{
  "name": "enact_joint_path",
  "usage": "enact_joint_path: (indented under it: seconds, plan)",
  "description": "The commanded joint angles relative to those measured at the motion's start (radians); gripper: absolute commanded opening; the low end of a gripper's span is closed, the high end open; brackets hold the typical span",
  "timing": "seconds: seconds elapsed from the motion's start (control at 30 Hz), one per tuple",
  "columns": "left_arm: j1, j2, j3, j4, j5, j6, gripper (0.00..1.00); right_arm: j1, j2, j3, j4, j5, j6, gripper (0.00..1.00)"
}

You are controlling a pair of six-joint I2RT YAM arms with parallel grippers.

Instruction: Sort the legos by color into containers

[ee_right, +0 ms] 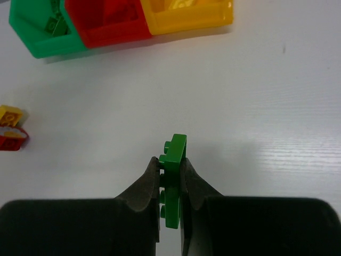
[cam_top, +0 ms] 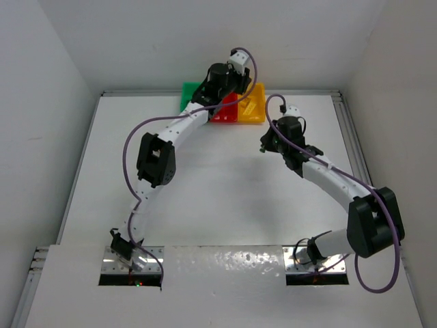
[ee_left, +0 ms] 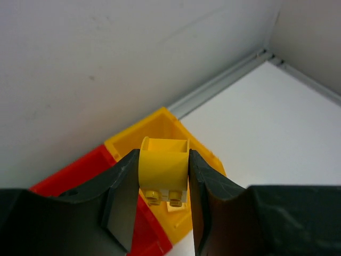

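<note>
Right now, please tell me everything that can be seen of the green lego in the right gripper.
The green lego is a small flat plate of glossy plastic, with round studs on one face. It stands on edge, clamped between the two dark fingers of the right gripper, its far end sticking out past the fingertips. Nothing else is seen touching it; white table shows beyond it.

my right gripper [ee_right: 170, 162] pinches a green lego [ee_right: 175, 150] on edge over the white table [ee_right: 256, 106]; ahead, green bin [ee_right: 32, 47], red bin [ee_right: 114, 36] and yellow bin [ee_right: 186, 22] stand side by side in a row.
</note>
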State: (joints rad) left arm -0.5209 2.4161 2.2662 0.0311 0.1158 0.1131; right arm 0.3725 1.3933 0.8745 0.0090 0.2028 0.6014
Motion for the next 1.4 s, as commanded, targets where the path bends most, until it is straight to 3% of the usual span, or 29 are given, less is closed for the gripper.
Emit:
enact_joint_path:
  seconds: [0.0, 0.33, 0.63, 0.97, 1.07, 1.1, 1.2, 1.37]
  plan:
    - [0.025, 0.024, 0.09, 0.093, -0.042, -0.059, 0.0, -0.003, 0.006, 0.023, 0.055, -0.094, 0.014, 0.0]
    - [0.032, 0.118, 0.069, 0.268, 0.024, -0.101, 0.0, -0.001, -0.013, 0.04, 0.033, -0.092, -0.026, 0.0]
    - [0.01, 0.273, 0.168, 0.438, 0.03, -0.078, 0.0, -0.003, -0.048, 0.031, -0.043, -0.071, -0.063, 0.0]
    - [-0.024, 0.328, 0.138, 0.472, 0.036, 0.025, 0.0, -0.004, -0.07, 0.034, -0.084, -0.042, -0.101, 0.0]
    - [-0.024, 0.334, 0.139, 0.475, 0.018, 0.025, 0.2, -0.003, -0.068, 0.041, -0.086, -0.043, -0.109, 0.0]
    - [-0.024, 0.334, 0.139, 0.475, 0.007, 0.022, 0.34, -0.004, -0.066, 0.046, -0.086, -0.043, -0.111, 0.0]
    - [-0.025, 0.327, 0.138, 0.48, -0.045, 0.023, 0.53, -0.004, -0.059, 0.064, -0.089, -0.043, -0.121, 0.0]
    - [-0.024, 0.299, 0.118, 0.48, -0.042, 0.034, 0.64, -0.003, -0.045, 0.099, -0.086, -0.055, -0.121, 0.0]
